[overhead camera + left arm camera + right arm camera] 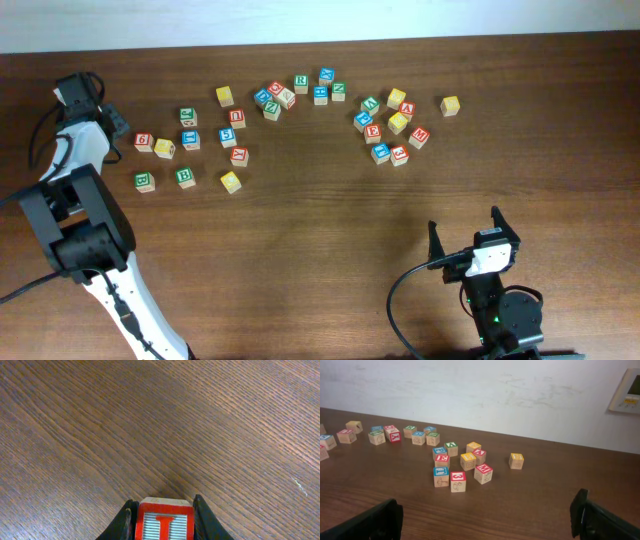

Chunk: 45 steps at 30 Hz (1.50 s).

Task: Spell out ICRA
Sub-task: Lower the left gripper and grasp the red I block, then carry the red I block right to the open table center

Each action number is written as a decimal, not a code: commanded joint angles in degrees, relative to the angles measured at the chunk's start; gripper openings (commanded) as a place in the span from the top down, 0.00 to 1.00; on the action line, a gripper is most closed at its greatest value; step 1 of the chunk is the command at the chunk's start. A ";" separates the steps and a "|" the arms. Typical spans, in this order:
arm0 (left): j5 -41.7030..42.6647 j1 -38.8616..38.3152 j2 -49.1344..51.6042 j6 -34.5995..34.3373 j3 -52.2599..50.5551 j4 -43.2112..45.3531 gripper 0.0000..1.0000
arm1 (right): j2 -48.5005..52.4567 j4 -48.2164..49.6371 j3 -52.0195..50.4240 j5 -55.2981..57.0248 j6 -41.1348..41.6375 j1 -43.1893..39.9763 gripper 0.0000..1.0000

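Between the fingers of the left gripper sits the red "I" cube, jaws pressed against its sides, over the wooden table (right gripper gapes wide, empty)

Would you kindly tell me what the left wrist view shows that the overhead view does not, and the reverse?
Only the left wrist view: the red I cube up close, gripped between the left fingers, its letter readable.
Only the overhead view: the scattered cubes along the far side, among them the green R cube, and the right fingers standing open near the front.
Both: the brown wooden table.
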 commanded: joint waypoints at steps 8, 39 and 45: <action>0.48 0.44 -9.31 -0.17 0.48 -8.26 0.84 | -0.44 -0.46 -0.28 -0.09 0.68 -0.42 0.02; 11.63 -13.40 -50.27 -3.54 -0.79 -65.75 0.97 | -0.44 -0.46 -0.28 -0.09 0.68 -0.42 0.02; 11.65 -21.75 -51.63 -2.10 -6.05 -67.32 0.97 | -0.44 -0.46 -0.28 -0.09 0.68 -0.42 0.02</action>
